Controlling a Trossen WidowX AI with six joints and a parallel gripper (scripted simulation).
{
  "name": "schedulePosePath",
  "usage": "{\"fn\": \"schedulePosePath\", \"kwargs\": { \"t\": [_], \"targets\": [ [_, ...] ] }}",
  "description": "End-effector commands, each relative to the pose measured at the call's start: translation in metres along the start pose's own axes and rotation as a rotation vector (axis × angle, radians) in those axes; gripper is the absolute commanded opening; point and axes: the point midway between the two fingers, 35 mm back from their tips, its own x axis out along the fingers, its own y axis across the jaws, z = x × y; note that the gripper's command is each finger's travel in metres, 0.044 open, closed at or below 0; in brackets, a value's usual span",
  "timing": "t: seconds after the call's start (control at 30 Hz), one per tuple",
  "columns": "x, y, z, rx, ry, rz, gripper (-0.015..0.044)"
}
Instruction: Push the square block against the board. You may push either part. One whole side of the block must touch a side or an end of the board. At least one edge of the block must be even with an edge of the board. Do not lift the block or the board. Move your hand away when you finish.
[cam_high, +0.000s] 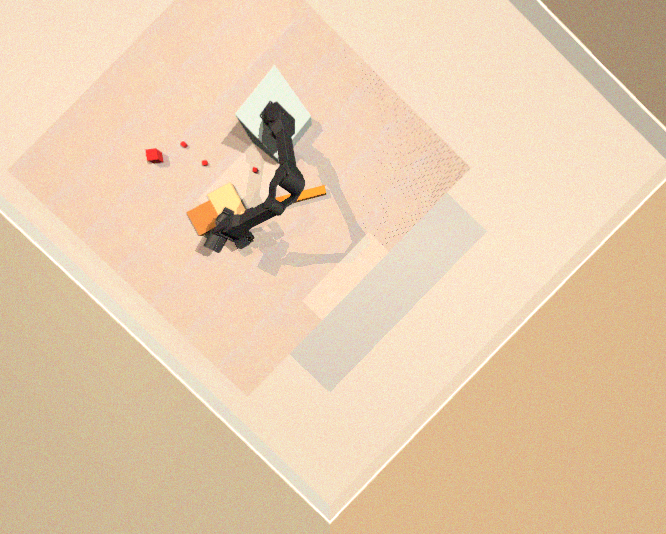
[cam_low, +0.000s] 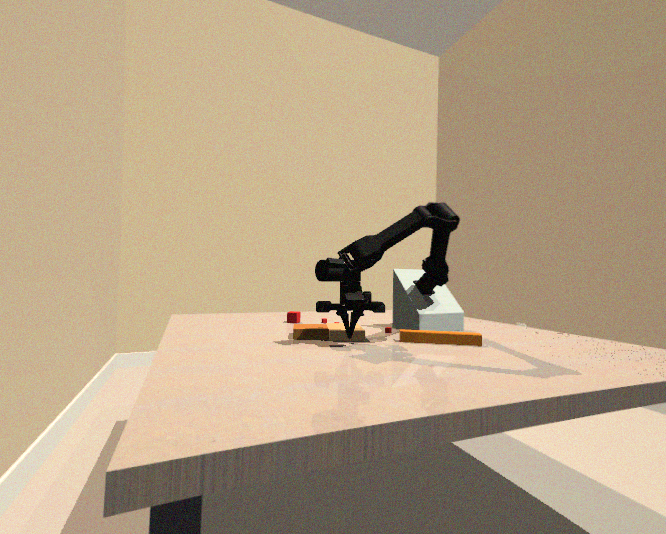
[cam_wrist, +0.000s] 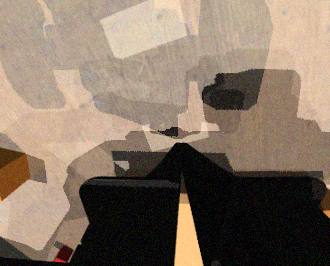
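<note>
Near the surface (cam_high: 389, 139) middle, the end effector (cam_low: 349, 332), pinched closed and empty, points down beside the square block (cam_high: 225, 198) touching the orange board (cam_high: 201, 218).

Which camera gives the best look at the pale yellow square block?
The top view: the square block shows its whole upper face there, beside the claw. The exterior view shows only its low side edge-on behind the shut claw tips. The wrist view shows mostly tabletop and shadows, hardly any block.
</note>
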Motion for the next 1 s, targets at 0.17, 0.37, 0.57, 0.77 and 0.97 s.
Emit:
{"fn": "schedulePosePath", "kwargs": {
  "t": [0.17, 0.37, 0.57, 0.77, 0.97],
  "targets": [
    [0.008, -0.002, -0.007, 0.011, 0.004, -0.005, 0.0000],
    [0.008, -0.002, -0.013, 0.011, 0.005, -0.005, 0.0000],
    [0.008, -0.002, -0.019, 0.011, 0.005, -0.005, 0.0000],
    [0.008, -0.003, -0.024, 0.011, 0.006, -0.005, 0.0000],
    [0.008, -0.003, -0.030, 0.011, 0.006, -0.005, 0.0000]
  ]
}}
